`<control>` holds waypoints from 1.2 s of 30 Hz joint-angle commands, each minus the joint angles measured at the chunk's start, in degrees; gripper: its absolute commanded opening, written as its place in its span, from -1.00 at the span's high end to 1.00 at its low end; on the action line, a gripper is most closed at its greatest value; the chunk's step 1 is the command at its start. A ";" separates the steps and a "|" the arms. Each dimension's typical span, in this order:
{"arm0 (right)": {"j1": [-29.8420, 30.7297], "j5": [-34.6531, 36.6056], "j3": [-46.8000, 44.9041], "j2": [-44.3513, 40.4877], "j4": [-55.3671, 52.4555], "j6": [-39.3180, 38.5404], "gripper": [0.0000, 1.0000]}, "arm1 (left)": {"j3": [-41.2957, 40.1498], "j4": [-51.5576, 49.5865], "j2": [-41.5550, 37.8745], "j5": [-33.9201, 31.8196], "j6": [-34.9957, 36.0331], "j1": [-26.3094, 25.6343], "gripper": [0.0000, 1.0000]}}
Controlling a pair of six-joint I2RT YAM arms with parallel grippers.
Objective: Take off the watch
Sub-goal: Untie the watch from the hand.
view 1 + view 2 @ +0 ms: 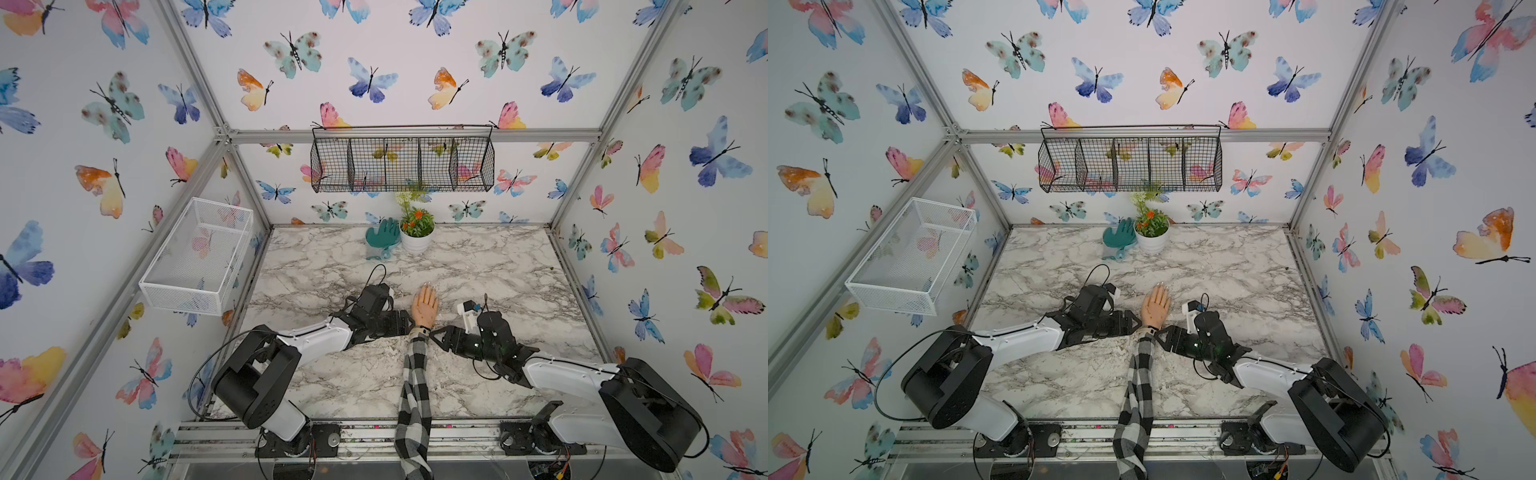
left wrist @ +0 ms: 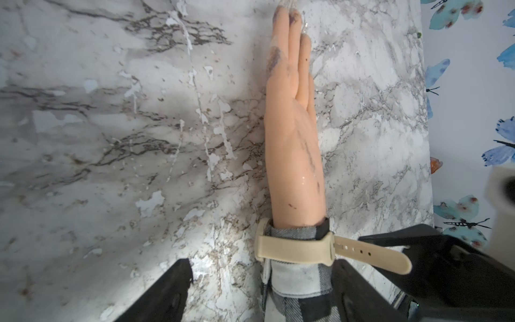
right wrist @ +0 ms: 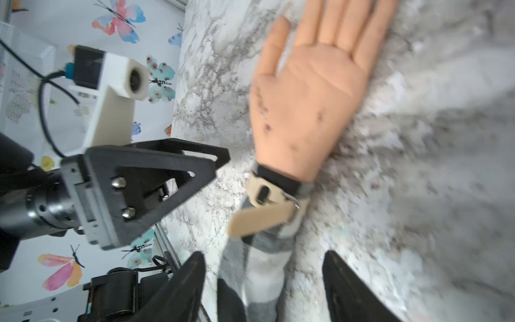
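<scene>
The left pincer (image 2: pixel 262 264) stood open, its two black jaws spread to either side of the sleeved wrist. One jaw was clear of the cloth with bare surface showing between, and the other lay just beside the cuff. The right pincer (image 3: pixel 263 256) faced it from the opposite side of the arm. Its jaws were likewise wide apart and gripped nothing, and the sleeve lay loosely in the gap. In both top views the two pincer tips came close together at the wrist.

The watch (image 2: pixel 292 251) sat on the wrist of the mannequin hand (image 2: pixel 292 139), wrapped over the cuff of the plaid sleeve (image 2: pixel 295 281). Its round case showed only edge-on. The beige strap ran through its metal buckle (image 3: pixel 295 201), and its free end stuck out loose from the wrist toward the right pincer, gripped by neither pincer.

The hand lay palm up on the marble counter (image 1: pixel 498 270), its fingers pointing toward the back wall, and the sleeve trailed off the near edge.

At the far edge a teal glove (image 1: pixel 382 239) lay just beside a white potted plant (image 1: pixel 417 235). A black wire basket (image 1: pixel 402 164) hung on the back wall above them. A white wire basket (image 1: pixel 195 253) was mounted on the left wall.
</scene>
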 commanded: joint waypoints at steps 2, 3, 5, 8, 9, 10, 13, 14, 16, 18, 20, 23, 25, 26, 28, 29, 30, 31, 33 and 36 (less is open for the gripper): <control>-0.80 0.58 -5.67 0.99 16.98 6.57 -0.52 | 0.17 1.50 1.68 2.12 0.09 -1.33 -0.62; -0.88 -0.17 -6.36 2.06 19.96 6.69 -0.54 | 0.24 1.52 2.07 2.06 -0.08 -1.35 -0.62; -1.06 -1.98 -6.96 5.15 25.98 6.83 -0.55 | 0.37 1.57 2.87 1.95 -0.44 -1.37 -0.61; -1.44 -4.42 -7.86 11.74 37.32 8.57 -0.55 | 0.33 1.55 3.34 1.47 -0.58 -1.42 -0.59; -1.61 -4.75 -8.02 14.28 41.00 9.54 -0.55 | 0.28 1.53 3.29 1.20 -0.58 -1.53 -0.59; -1.84 -5.10 -7.99 16.83 43.93 10.48 -0.54 | 0.07 1.50 3.16 0.94 -0.61 -1.51 -0.58; -2.16 -6.66 -7.23 24.54 52.73 13.50 -0.53 | -0.24 1.23 3.12 0.45 -0.62 -1.53 -0.58; -2.24 -7.48 -6.79 26.52 55.39 14.43 -0.52 | -0.27 1.23 3.16 0.48 -0.59 -1.53 -0.57; -2.25 -9.13 -5.83 31.16 60.57 16.49 -0.51 | -0.33 1.18 3.49 0.37 -0.61 -1.50 -0.57; -2.25 -10.01 -5.08 34.05 64.12 18.00 -0.47 | -0.59 1.08 3.64 0.27 -0.65 -1.53 -0.56; -2.25 -10.59 -4.47 35.41 65.48 18.70 -0.43 | -0.92 1.05 3.69 0.11 -0.62 -1.53 -0.55; -2.25 -11.72 -2.83 35.10 63.18 18.17 -0.42 | -1.20 1.06 3.69 0.01 -0.53 -1.53 -0.55; -2.25 -12.49 -1.49 34.21 59.94 17.13 -0.41 | -1.30 1.10 3.69 -0.07 -0.45 -1.52 -0.55; -2.25 -12.64 -0.97 33.84 59.06 16.77 -0.41 | -1.38 1.04 3.77 -0.07 -0.45 -1.53 -0.55; -2.25 -13.14 0.00 33.06 57.97 16.71 -0.38 | -1.47 1.22 3.86 -0.25 -0.35 -1.53 -0.55; -2.25 -13.28 0.47 32.62 57.54 16.58 -0.36 | -1.52 1.21 3.94 -0.24 -0.28 -1.53 -0.55; -2.25 -13.38 0.72 32.13 57.10 16.61 -0.34 | -1.54 1.18 4.04 -0.25 -0.26 -1.53 -0.55; -2.25 -13.45 1.01 31.47 56.49 16.62 -0.33 | -1.63 1.22 4.13 -0.23 -0.23 -1.53 -0.55; -2.24 -13.64 1.83 30.28 54.72 16.24 -0.33 | -1.88 1.56 4.22 -0.16 -0.21 -1.53 -0.54; -2.25 -14.48 3.41 28.57 51.39 15.41 -0.31 | -2.43 1.66 4.30 -0.23 -0.10 -1.53 -0.54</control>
